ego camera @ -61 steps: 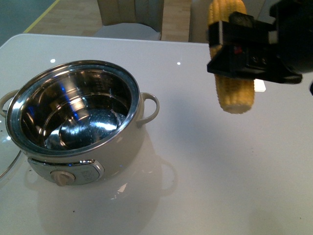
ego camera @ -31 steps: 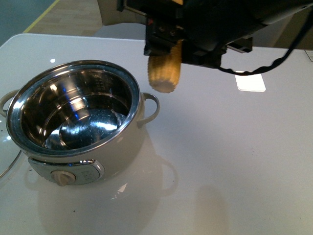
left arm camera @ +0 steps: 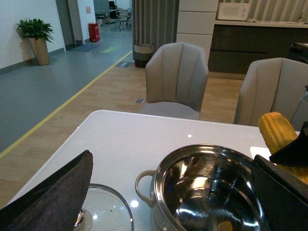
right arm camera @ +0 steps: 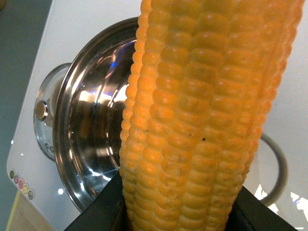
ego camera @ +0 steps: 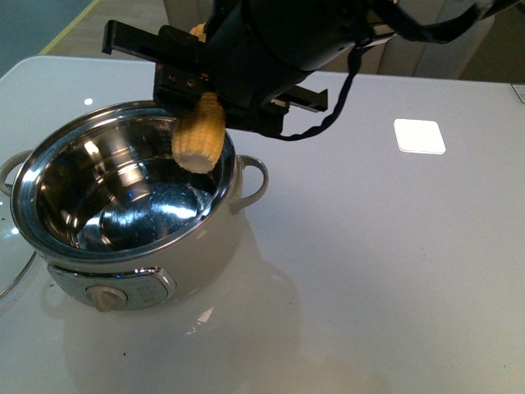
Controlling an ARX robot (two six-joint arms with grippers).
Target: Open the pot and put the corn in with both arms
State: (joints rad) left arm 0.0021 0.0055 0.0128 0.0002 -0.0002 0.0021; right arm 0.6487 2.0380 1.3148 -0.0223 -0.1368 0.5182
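We are holding the corn (ego camera: 199,139) upright in our right gripper (ego camera: 203,105), jaws clamping its middle, its lower tip hanging over the mouth of the open pot (ego camera: 123,246). Our left gripper (left arm camera: 172,161) is gaping wide near the pot, and the lid (left arm camera: 103,211) is lying just left of the pot.

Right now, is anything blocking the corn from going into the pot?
Nothing visible does. The lid lies on the table beside the pot, whose steel mouth is open and empty. The right gripper holds the corn upright, its lower end above the opening.
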